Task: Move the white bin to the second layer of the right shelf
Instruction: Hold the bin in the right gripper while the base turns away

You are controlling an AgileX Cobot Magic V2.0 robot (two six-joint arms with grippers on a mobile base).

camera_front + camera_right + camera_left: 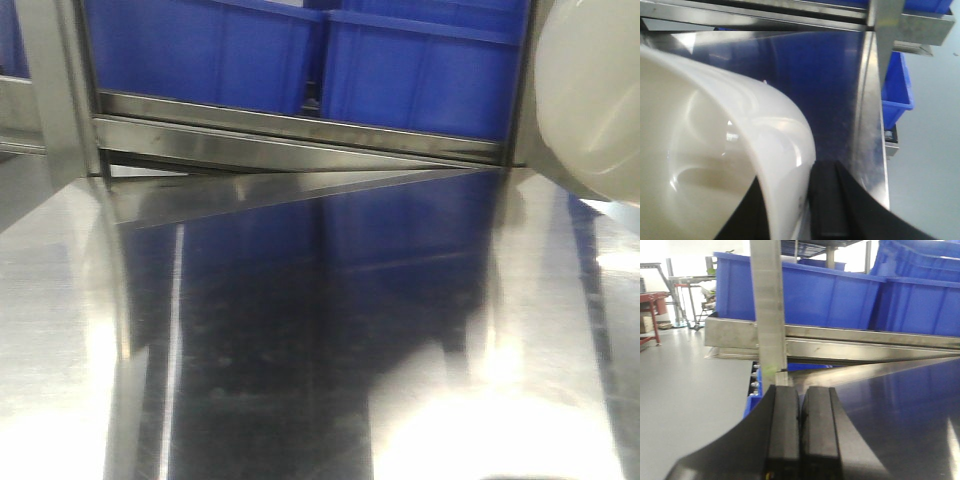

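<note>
The white bin (585, 100) hangs at the upper right of the front view, above the shiny steel table (300, 330). In the right wrist view the white bin (715, 150) fills the left half, smooth and cream-white. My right gripper (790, 180) is shut on its wall, with one black finger inside and the other finger (827, 200) outside. My left gripper (800, 395) is shut with nothing in it, its pads touching, low over the table's left edge (900, 405). The right shelf second layer is out of view.
Behind the table runs a steel rack rail (290, 135) carrying blue crates (200, 50) (420, 70). A steel upright post (769, 315) stands just ahead of my left gripper. Another post (887, 40) and a lower blue crate (895, 85) sit at the table's right edge.
</note>
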